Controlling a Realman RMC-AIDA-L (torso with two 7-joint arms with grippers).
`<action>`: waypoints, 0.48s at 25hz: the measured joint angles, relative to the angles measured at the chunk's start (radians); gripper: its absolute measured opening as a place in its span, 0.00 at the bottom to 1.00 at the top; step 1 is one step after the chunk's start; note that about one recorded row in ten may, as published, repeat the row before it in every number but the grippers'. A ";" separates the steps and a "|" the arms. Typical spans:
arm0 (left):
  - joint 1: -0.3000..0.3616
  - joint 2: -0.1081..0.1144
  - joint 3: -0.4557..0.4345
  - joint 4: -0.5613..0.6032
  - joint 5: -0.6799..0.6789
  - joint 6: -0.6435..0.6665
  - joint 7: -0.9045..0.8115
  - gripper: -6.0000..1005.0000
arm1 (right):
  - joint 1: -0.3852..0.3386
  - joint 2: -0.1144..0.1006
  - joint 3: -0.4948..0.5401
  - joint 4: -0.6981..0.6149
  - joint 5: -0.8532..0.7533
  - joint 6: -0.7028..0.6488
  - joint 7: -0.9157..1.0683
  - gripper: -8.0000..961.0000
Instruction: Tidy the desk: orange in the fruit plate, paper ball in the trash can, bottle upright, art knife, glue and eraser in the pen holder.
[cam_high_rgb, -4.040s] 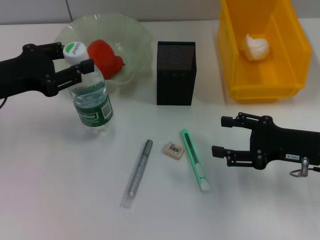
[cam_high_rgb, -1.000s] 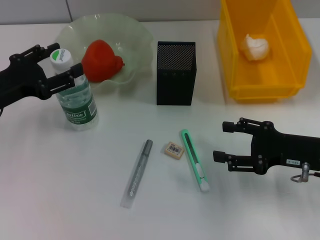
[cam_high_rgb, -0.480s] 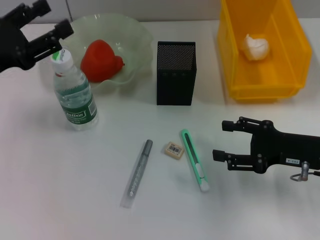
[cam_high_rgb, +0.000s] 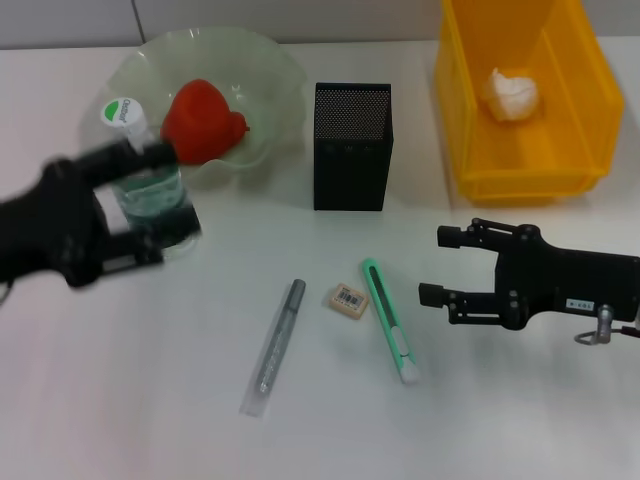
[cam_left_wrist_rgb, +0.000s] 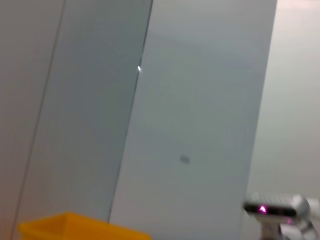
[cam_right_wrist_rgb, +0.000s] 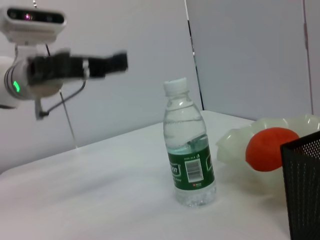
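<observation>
Three jobs look done: the orange (cam_high_rgb: 203, 120) lies in the fruit plate (cam_high_rgb: 262, 62) at upper left, the paper ball (cam_high_rgb: 511, 93) in the trash can (cam_high_rgb: 590, 60) at upper right, and the bottle (cam_high_rgb: 150, 185) stands upright. The glue (cam_high_rgb: 278, 341), eraser (cam_high_rgb: 348, 298) and art knife (cam_high_rgb: 389, 320) lie on the tabletop (cam_high_rgb: 120, 400) at lower centre, none yet in the pen holder (cam_high_rgb: 351, 146). The right tool (cam_high_rgb: 442, 266) waits empty, jaws spread, beside the knife, while the left tool (cam_high_rgb: 135, 205) is blurred over the bottle, open and empty.
</observation>
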 joint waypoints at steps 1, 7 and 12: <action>0.004 -0.001 0.006 -0.009 0.017 -0.004 0.021 0.79 | 0.003 0.000 -0.001 0.001 0.000 0.000 0.003 0.85; 0.005 -0.007 0.011 -0.074 0.123 -0.050 0.120 0.79 | 0.026 -0.003 -0.007 0.001 0.000 0.004 0.035 0.85; 0.006 -0.009 0.013 -0.108 0.142 -0.083 0.170 0.79 | 0.037 -0.006 -0.008 -0.001 -0.001 0.007 0.046 0.85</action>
